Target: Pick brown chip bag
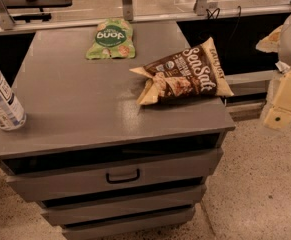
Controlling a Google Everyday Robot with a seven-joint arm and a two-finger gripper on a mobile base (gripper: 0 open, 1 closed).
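Note:
The brown chip bag point(185, 76) lies on its side near the right edge of the grey cabinet top point(75, 104), with its white "Sea Salt" lettering facing up. My gripper point(276, 74) hangs at the right edge of the view, to the right of the bag and off the cabinet top, apart from the bag. Its two cream fingers point(284, 100) stand apart with nothing between them.
A green snack bag point(110, 38) lies at the back of the top. A clear water bottle point(2, 104) stands at the left edge. The cabinet has drawers point(122, 176) in front, and a speckled floor point(265, 184) lies to the right.

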